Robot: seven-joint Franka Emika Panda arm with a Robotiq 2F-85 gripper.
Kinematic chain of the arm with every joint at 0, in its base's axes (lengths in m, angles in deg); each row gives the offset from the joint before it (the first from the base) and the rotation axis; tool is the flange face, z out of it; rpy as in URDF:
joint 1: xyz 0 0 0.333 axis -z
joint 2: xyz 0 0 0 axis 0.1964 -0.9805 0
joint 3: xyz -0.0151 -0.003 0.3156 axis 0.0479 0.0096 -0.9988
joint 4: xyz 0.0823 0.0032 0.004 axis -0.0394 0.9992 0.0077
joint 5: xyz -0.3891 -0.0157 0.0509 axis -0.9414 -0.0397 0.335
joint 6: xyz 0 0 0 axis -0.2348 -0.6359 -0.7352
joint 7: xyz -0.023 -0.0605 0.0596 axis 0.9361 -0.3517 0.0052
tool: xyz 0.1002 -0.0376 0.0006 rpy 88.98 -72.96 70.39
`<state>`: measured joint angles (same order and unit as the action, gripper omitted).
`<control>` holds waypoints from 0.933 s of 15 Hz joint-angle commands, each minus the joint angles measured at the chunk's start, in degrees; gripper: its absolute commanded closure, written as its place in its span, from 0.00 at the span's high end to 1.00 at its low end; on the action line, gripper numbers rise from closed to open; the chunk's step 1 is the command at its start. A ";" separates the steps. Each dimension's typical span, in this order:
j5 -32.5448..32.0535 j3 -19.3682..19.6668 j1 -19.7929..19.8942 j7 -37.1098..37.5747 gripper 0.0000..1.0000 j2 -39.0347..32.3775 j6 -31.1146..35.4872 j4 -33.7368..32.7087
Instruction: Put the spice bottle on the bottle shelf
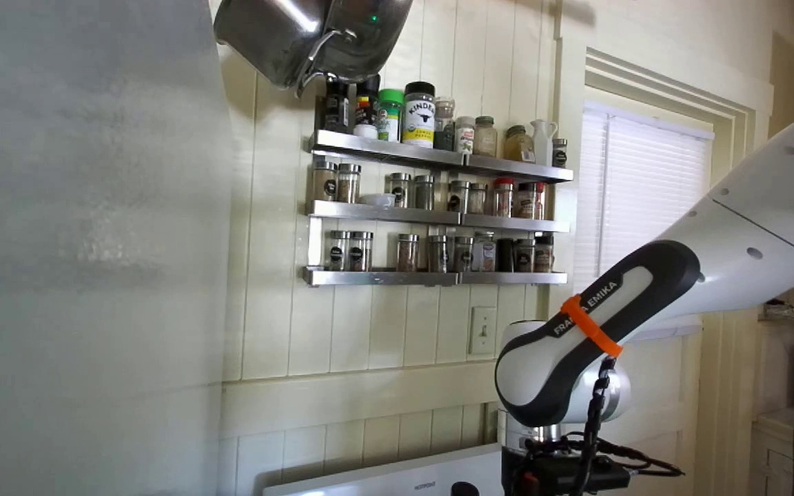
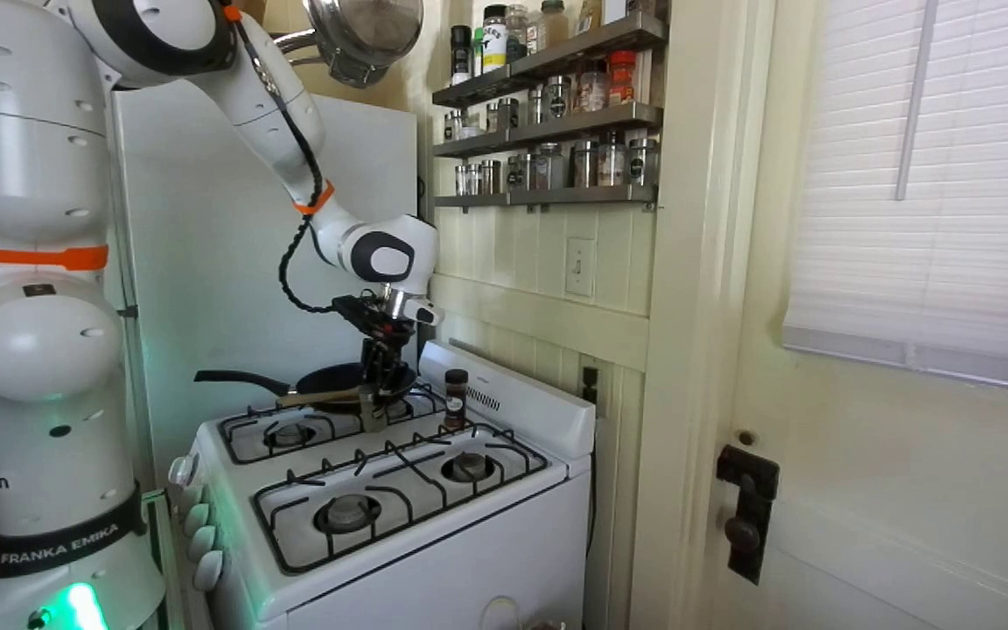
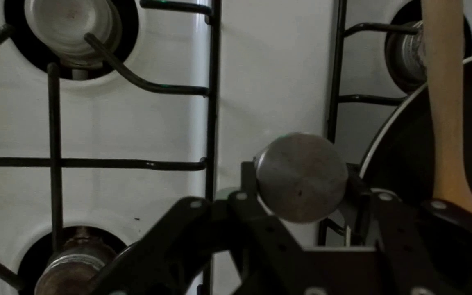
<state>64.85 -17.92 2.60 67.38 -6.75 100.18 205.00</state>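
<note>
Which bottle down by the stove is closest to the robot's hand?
The silver-lidded bottle, between the fingers of the hand; the dark-lidded bottle stands apart on the stove.

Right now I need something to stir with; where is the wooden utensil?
In the wrist view, the wooden utensil lies near the right edge, across the rim of the dark frying pan, to the right of the gripper.

Black gripper (image 3: pixel 302 184), silver-grey spice bottle lid (image 3: pixel 301 176), silver bottle shelf (image 1: pixel 383 277), white stove (image 2: pixel 434 547), black grates (image 3: pixel 213 123), vertically lined cream wall (image 1: pixel 383 327), orange-banded white arm (image 1: pixel 735 269)
</note>
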 commanded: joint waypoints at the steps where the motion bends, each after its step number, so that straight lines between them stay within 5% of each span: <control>1: 1.44 -0.04 0.60 -5.03 0.25 -3.28 -0.34 -1.85; 14: -5.90 0.10 0.30 -4.98 0.27 -7.27 -2.46 -5.60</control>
<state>60.43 -17.78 2.97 62.14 -12.75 98.96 200.93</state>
